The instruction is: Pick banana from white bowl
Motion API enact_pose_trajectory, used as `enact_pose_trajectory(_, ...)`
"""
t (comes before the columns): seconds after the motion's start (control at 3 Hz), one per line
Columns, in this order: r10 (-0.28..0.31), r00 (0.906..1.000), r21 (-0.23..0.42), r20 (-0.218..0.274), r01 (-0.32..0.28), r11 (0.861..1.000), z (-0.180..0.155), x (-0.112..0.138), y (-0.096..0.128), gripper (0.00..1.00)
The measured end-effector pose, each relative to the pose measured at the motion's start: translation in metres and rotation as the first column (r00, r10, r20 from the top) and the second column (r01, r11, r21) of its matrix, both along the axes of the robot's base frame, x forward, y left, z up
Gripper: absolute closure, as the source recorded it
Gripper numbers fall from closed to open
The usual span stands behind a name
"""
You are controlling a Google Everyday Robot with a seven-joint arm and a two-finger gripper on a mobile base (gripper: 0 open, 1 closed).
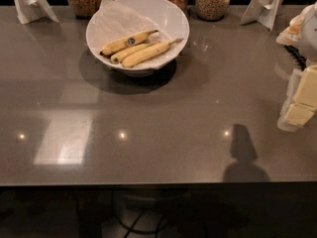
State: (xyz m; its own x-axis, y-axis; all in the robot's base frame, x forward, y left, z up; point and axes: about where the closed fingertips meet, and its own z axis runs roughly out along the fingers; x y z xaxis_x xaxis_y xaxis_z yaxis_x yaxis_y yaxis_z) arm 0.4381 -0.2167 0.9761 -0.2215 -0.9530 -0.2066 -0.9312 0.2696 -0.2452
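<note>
The white bowl (174, 15) stands at the back of the grey table, left of centre, lined with white paper. Three bananas lie in it. The banana (150, 53) is the front one, long and nearly straight, with its thin stem pointing right. A shorter banana (128, 54) lies just behind it, and one with a dark blue sticker (124, 42) lies furthest back. My gripper (298, 109) hangs at the far right edge of the view, above the table and well away from the bowl, holding nothing that I can see.
Several glass jars of grain (213, 0) line the back edge behind the bowl. White folded card stands sit at the back left (30, 3) and back right (265, 5). The table's front edge (148, 184) runs across the lower view.
</note>
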Motion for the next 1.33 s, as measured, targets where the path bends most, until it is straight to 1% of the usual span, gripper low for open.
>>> enact_pose_trajectory(0.33, 0.000, 1.0000, 0.000, 0.000, 0.000, 1.000, 0.000, 0.000, 0.000, 0.00)
enact_pose_trajectory(0.67, 0.041, 0.9966, 0.069, 0.071, -0.046, 0.997, 0.006, 0.016, 0.020, 0.00)
enact_pose_trajectory(1.0, 0.087, 0.9832, 0.195, 0.161, -0.118, 0.974, 0.013, 0.046, 0.055, 0.00)
enact_pose_trajectory(1.33, 0.112, 0.9691, 0.313, 0.220, -0.179, 0.933, 0.017, 0.078, 0.087, 0.00)
